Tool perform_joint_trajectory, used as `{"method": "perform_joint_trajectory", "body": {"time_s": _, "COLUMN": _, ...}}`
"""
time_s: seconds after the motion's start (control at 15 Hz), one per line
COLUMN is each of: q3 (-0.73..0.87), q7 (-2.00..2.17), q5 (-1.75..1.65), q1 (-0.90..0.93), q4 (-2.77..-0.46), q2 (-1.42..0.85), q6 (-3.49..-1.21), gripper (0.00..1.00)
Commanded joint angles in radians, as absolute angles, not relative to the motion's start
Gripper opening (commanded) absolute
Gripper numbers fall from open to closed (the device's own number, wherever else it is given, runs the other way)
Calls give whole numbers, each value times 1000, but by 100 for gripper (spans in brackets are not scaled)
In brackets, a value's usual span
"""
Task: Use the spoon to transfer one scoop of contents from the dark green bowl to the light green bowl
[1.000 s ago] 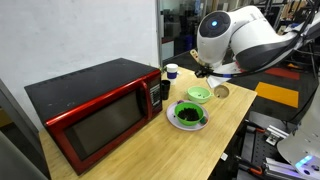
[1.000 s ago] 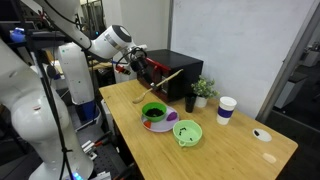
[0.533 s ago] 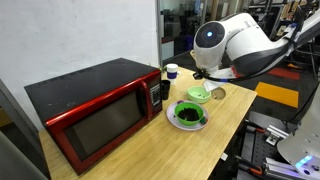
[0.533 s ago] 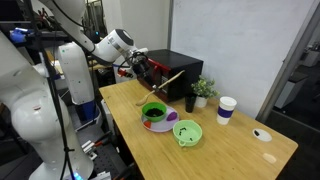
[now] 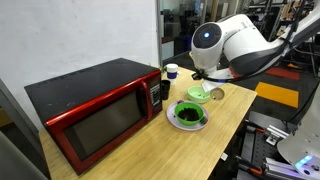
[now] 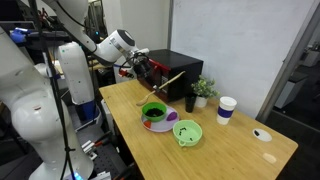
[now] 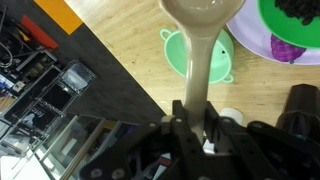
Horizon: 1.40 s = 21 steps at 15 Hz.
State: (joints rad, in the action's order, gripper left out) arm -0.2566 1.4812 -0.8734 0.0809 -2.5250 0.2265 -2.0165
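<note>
My gripper [image 7: 195,118] is shut on the handle of the pale wooden spoon [image 7: 198,50], which points away from it, its round head cut off at the top edge. In the wrist view the light green bowl [image 7: 178,58] lies beneath the spoon, and the dark green bowl [image 7: 292,22] with dark contents [image 7: 302,8] sits at the top right on a purple-white plate. In an exterior view the spoon [image 6: 170,81] hangs tilted above the table, behind the dark green bowl [image 6: 153,112] and light green bowl [image 6: 187,132]. Both bowls [image 5: 188,116] [image 5: 199,95] stand below the gripper [image 5: 204,74].
A red microwave [image 5: 95,110] fills the table's end. A white cup with a blue band [image 6: 226,108], a black cup [image 6: 190,101] and a small potted plant [image 6: 203,88] stand nearby. A small round object [image 5: 221,91] lies near the table edge.
The arm has shifted slightly toward the microwave and the bowls while keeping hold of the spoon. The bowls have not moved.
</note>
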Motion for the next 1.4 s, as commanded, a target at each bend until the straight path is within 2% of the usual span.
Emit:
{"method": "perform_joint_trajectory", "body": {"time_s": 0.0, "q3": -235, "q7": 1483, "q5": -876, "q1": 104, "q4": -2523, "q2": 225, "q6": -2011, "gripper": 22}}
{"method": "perform_joint_trajectory", "body": {"time_s": 0.07, "q3": -235, "q7": 1483, "q5": -876, "q1": 104, "q4": -2523, "q2": 225, "q6": -2011, "gripper": 22}}
{"method": "perform_joint_trajectory", "body": {"time_s": 0.13, "q3": -235, "q7": 1483, "q5": -876, "q1": 104, "q4": -2523, "q2": 225, "q6": -2011, "gripper": 6}}
{"method": "perform_joint_trajectory", "body": {"time_s": 0.67, "q3": -275, "q7": 1867, "q5": -1156, "q1": 132, "q4": -2477, "q2": 83, "q6": -1915, "gripper": 6}}
{"method": "perform_joint_trajectory", "body": {"time_s": 1.33, "q3": -297, "q7": 2206, "q5": -1224, "q1": 281, "q4": -2356, "q2": -146, "q6": -1667, "gripper": 6}}
